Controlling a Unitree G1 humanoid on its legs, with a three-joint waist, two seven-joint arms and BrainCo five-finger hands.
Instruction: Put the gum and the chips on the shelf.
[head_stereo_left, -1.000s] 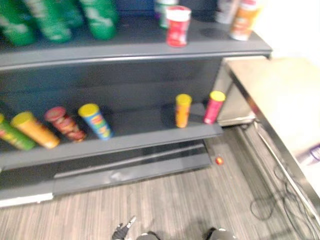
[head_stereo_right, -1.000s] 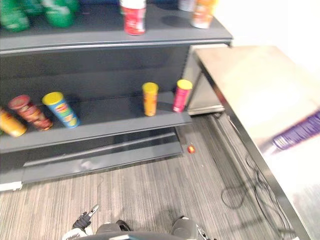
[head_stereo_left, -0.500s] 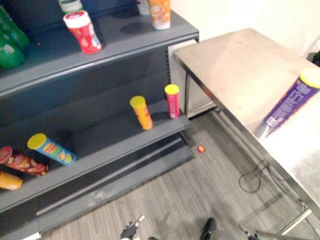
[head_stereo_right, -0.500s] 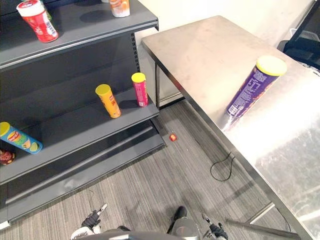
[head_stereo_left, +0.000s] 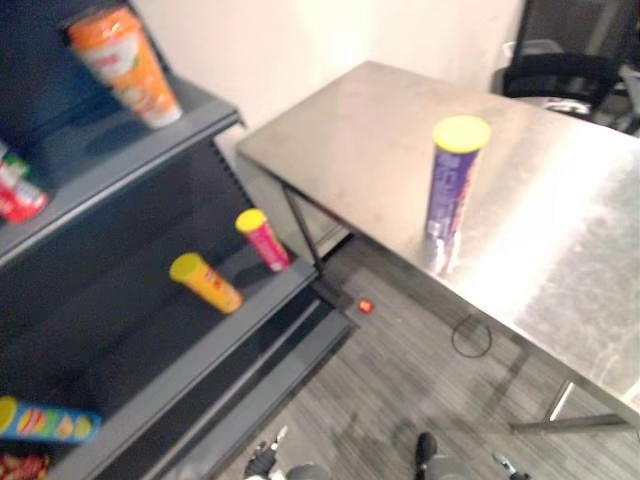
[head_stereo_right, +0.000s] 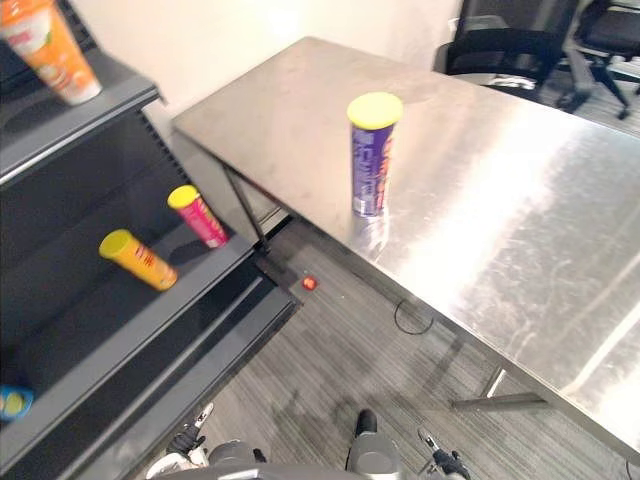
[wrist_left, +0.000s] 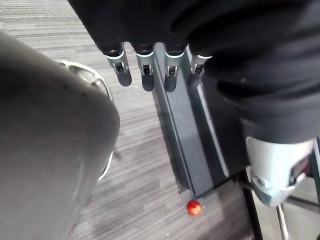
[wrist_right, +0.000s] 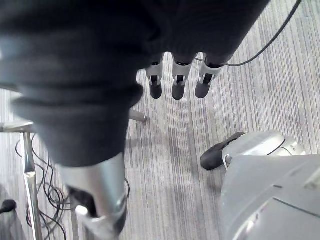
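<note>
1 chips can (head_stereo_right: 373, 155) upright on table (head_stereo_right: 520, 200); left hand (wrist_left: 146, 74), right hand (wrist_right: 178, 82) empty

The purple chips can (head_stereo_right: 372, 155) on the steel table (head_stereo_right: 520, 200) carries print, but none of it is legible.

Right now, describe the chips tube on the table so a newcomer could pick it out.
Find the long steel table right of the dark shelf unit. Near its robot-side edge a purple tube with a yellow lid stands upright, alone. The yellow tube, pink tube and orange tube all sit on the shelves; only this one is purple and on the table.
</note>
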